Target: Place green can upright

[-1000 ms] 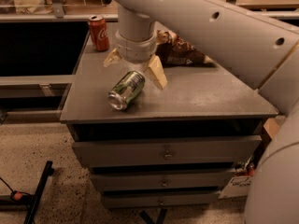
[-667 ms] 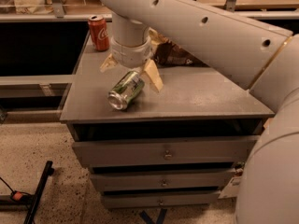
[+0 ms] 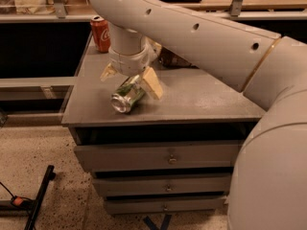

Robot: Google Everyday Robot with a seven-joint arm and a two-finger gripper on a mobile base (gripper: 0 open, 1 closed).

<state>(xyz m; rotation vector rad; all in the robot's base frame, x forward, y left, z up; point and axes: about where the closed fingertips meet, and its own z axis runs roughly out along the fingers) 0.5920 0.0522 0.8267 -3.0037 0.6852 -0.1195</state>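
The green can (image 3: 127, 95) lies on its side on the grey cabinet top (image 3: 201, 99), near the front left, its silver end facing the front edge. My gripper (image 3: 130, 79) hangs right over the can's far end, open, with one pale finger (image 3: 152, 84) to the right of the can and the other finger (image 3: 107, 72) to the left. The jaws straddle the can without closing on it. My big white arm reaches in from the upper right and hides the back of the top.
An orange-red soda can (image 3: 100, 32) stands upright at the back left corner. A dark brown bag (image 3: 172, 59) lies behind the arm. Drawers (image 3: 168, 157) sit below the top. A black stand leg (image 3: 41, 195) lies on the speckled floor at left.
The gripper has shifted left and lowered around the can's far end. The can has stayed lying in place.
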